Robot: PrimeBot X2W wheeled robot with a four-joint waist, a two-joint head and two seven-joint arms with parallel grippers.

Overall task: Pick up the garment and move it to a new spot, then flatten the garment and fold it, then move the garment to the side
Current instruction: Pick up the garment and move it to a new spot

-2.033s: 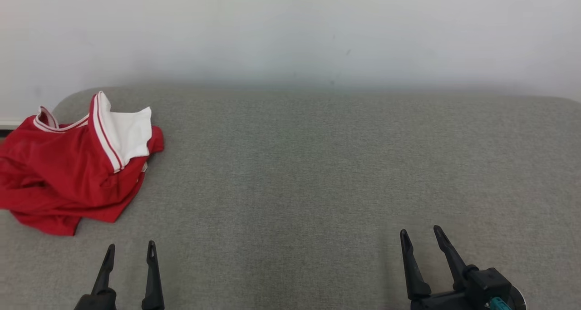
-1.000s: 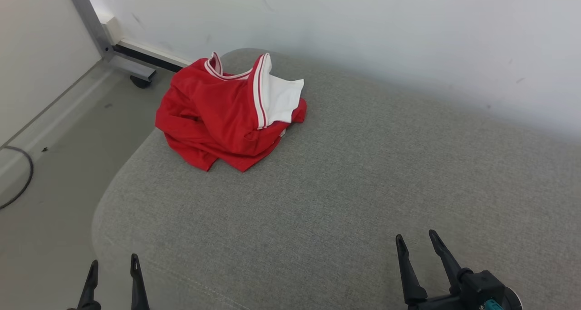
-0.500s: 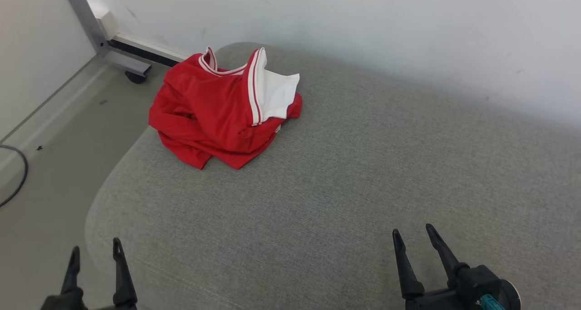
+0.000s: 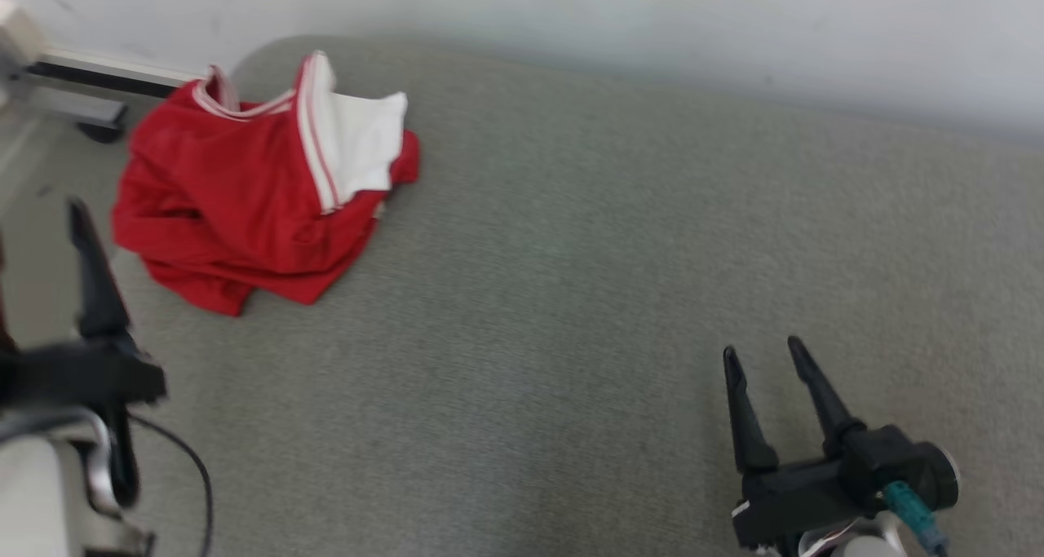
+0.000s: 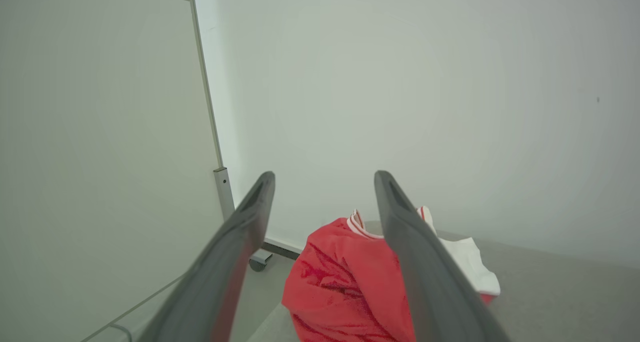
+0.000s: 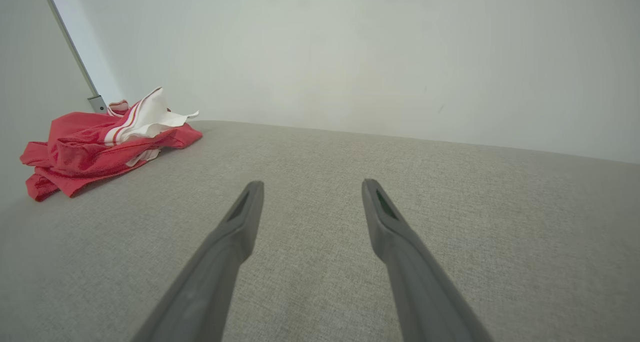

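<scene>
— Lying where, that red garment [image 4: 245, 206]?
— Crumpled at the grey cushion's [image 4: 571, 255] far left corner; left pincer [image 5: 324, 178] near that corner, fingers apart; right pincer [image 4: 760, 347] over the cushion's near right, likewise apart.

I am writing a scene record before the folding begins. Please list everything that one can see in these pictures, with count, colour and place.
garment: one, red with a white panel and striped trim, crumpled at the far left corner of the cushioned surface
cushioned surface: one, grey fabric, under the garment and both grippers
wall: one, white, behind the surface
metal post: one, silver, upright, left of the garment
caster: one, dark, on the floor below the post
left gripper: one, dark, open, empty, aimed at the garment, apart from it
right gripper: one, dark, open, empty, over bare surface, far from the garment
</scene>
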